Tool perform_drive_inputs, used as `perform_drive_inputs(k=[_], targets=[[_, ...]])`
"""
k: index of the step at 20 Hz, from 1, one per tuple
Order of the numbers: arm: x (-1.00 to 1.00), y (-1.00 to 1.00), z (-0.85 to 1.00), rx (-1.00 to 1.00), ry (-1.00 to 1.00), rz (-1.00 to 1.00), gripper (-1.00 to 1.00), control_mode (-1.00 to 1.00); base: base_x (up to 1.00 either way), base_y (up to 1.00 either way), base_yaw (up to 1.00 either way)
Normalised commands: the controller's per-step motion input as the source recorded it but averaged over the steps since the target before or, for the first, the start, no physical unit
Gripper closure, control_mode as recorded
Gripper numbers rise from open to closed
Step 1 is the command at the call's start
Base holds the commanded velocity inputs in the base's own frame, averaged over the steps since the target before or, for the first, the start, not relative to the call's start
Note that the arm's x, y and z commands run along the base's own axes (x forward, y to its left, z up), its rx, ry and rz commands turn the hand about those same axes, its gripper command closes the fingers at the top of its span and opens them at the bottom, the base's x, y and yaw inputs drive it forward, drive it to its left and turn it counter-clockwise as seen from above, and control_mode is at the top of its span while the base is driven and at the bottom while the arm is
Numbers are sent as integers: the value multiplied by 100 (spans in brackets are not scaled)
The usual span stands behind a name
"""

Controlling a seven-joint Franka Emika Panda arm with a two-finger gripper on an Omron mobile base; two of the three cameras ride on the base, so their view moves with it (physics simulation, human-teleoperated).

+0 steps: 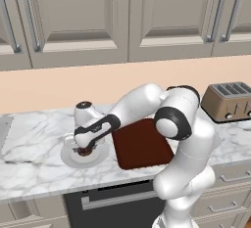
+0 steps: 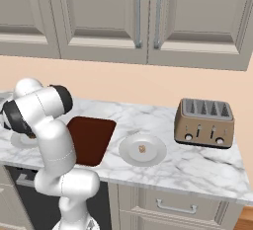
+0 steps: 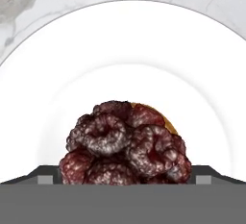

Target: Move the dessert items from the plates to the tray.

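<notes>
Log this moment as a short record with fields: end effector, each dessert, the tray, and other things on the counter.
end effector: open, lowered over the cupcake, fingertips either side of it
cupcake: dark berry-topped, on the left plate, not lifted
morsel: small tan piece in the middle of the right plate
tray: dark reddish-brown, between the two plates, no dessert on it
toaster: at the counter's right end, beyond the right plate
done so far: neither dessert moved yet

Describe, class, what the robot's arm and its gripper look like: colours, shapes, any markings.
The arm is glossy white, built of rounded tubular segments with dark grey-black bands at the joints. The gripper has a white body and small dark fingers. No cables show, just a small white marking on the dark wrist band.
</notes>
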Motion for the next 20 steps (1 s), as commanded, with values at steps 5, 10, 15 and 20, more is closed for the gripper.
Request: perform_drive_inputs(k=[5, 10, 15, 20], targets=[[0, 0, 0, 0, 0, 0, 100, -100, 0, 0, 0], [-2, 0, 1, 0, -1, 0, 100, -100, 0, 0, 0], [-16, -2, 30, 0, -3, 0, 100, -100, 0, 0, 0], [-12, -8, 44, 0, -1, 0, 100, -100, 0, 0, 0]])
